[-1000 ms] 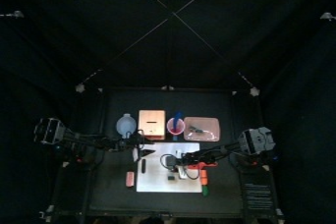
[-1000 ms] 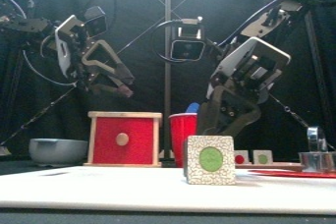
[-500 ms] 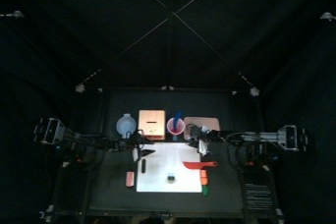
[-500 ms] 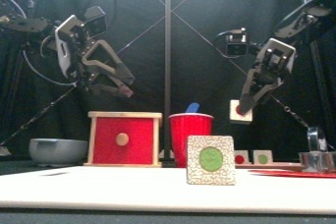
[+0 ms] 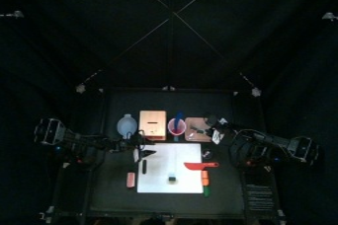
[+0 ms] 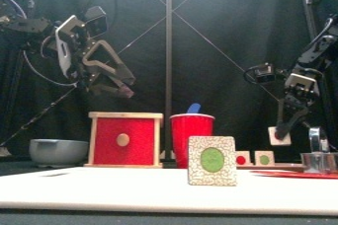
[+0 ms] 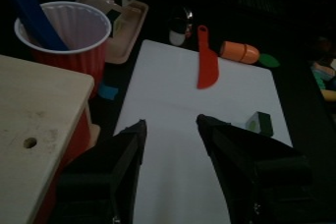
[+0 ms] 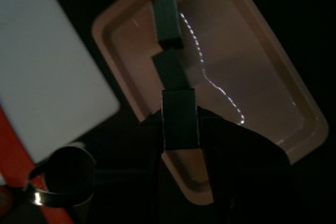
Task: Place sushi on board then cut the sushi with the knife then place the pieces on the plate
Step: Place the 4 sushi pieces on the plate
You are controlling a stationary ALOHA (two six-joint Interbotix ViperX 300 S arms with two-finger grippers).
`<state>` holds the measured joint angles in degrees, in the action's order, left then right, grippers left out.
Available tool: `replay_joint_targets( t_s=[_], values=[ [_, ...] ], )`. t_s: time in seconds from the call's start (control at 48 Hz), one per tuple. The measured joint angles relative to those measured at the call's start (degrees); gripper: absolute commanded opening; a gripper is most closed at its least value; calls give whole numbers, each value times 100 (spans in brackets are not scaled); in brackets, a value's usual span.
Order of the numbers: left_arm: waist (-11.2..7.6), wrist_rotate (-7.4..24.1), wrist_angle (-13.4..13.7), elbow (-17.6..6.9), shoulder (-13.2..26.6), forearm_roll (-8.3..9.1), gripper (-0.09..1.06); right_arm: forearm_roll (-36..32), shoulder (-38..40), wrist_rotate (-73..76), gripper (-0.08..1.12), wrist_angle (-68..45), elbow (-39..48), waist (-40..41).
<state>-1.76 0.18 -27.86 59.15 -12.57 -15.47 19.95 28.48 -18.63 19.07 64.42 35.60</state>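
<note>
- Right wrist view: right fingers (image 8: 180, 120) are clamping a dark green toy sushi piece (image 6: 282, 134) above the flat pink tray (image 8: 262, 61), likely for release.
- Second piece (image 7: 260, 122) is standing on the white cutting board (image 7: 171, 81); left fingers (image 7: 128, 154) are hovering apart, empty.

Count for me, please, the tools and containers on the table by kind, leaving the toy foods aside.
Toy knives: 2, a blue knife and a red knife
Red cup: 1
Blue-grey bowl: 1
Pink tray: 1
White board: 1
Wooden box: 1
Metal cutter: 1
Total: 8
</note>
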Motion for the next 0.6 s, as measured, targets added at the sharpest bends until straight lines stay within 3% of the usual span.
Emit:
replay_joint_targets(
  t_s=[0.229, 0.5, 0.604],
  values=[
    [0, 0, 0, 0, 0, 0, 83, -193, -448, -9, 63, -123, 123, 229],
    [0, -9, 0, 0, 0, 0, 83, -220, -677, 0, 90, -343, 123, 229],
    [-9, -9, 0, 0, 0, 0, 83, -202, -606, 0, 94, -290, 114, 229]
  ],
)
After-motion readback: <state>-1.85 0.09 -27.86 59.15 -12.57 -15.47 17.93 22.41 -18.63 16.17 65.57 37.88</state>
